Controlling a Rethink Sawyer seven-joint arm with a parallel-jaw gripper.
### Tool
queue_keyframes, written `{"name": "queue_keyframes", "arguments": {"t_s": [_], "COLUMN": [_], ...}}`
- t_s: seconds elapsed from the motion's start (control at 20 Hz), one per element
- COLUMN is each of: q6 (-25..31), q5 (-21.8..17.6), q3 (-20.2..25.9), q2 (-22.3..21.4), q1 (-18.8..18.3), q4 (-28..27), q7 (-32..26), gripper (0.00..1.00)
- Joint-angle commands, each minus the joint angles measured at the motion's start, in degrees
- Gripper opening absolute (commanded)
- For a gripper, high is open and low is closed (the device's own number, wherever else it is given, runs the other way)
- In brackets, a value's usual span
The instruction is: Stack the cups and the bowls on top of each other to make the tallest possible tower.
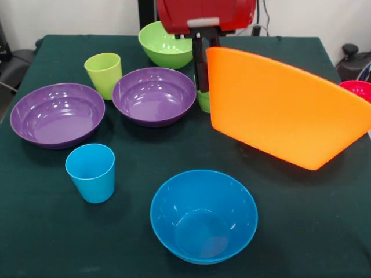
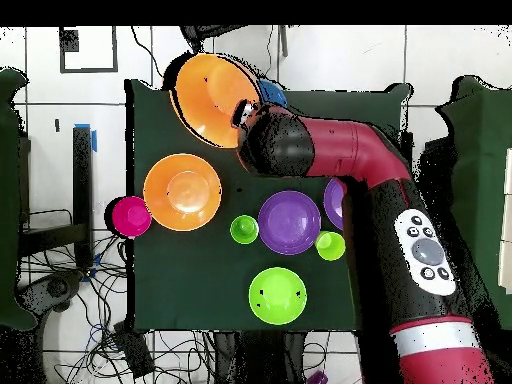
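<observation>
My gripper point(image 1: 202, 81) is shut on the rim of a big orange bowl point(image 1: 284, 110) and holds it tilted above the table's right half. In the overhead view this bowl point(image 2: 212, 98) hangs beside the gripper point(image 2: 241, 113). A second orange bowl point(image 2: 182, 190) sits on the table, hidden in the front view. A blue bowl point(image 1: 203, 215) sits at the near centre. Two purple bowls point(image 1: 57, 114) point(image 1: 153, 95), a green bowl point(image 1: 166, 43) and a small red bowl point(image 1: 358, 90) stand apart. The sky blue cup point(image 1: 91, 172) and yellow-green cup point(image 1: 104, 74) stand upright. The ridged green cup point(image 1: 203, 101) is half hidden behind the held bowl.
The table has a dark green cloth point(image 1: 290, 231). My arm point(image 2: 380, 190) lies across one side of the table in the overhead view and covers part of a purple bowl point(image 2: 333, 200). Cables lie on the floor beyond the table edge.
</observation>
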Motion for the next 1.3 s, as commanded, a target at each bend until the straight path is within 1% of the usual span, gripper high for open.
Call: {"name": "queue_keyframes", "arguments": {"t_s": [0.05,0.2,0.3,0.35,0.5,0.55,0.7,0.75,0.95,1.2,1.25,1.3], "q6": [-3.4,-2.2,-0.6,0.0,0.0,-2.0,-3.0,-4.1,-6.6,-7.4,-7.1,-6.8], "q5": [-5.9,-7.4,-7.4,-7.5,-9.4,-11.5,-14.5,-16.2,-21.4,-24.0,-25.0,-25.4], "q3": [9.2,12.4,14.7,16.2,18.3,19.3,21.6,23.0,27.4,31.1,31.8,32.2], "q2": [7.2,9.1,11.5,13.5,16.7,17.1,18.4,18.7,19.1,20.7,20.8,20.8], "q1": [-3.9,-5.9,-7.2,-8.2,-9.2,-9.4,-9.8,-10.2,-11.6,-13.5,-14.0,-14.1], "q4": [1.8,-0.2,-2.7,-4.4,-8.3,-9.8,-13.4,-14.7,-17.4,-19.1,-19.3,-19.7], "q7": [-14.7,-17.4,-18.7,-20.1,-21.8,-23.4,-25.7,-27.5,-32.5,-35.8,-38.0,-39.0], "gripper": [0.0,0.0,0.0,0.0,0.0,0.0,0.0,0.0,0.0,0.0,0.0,0.0]}}
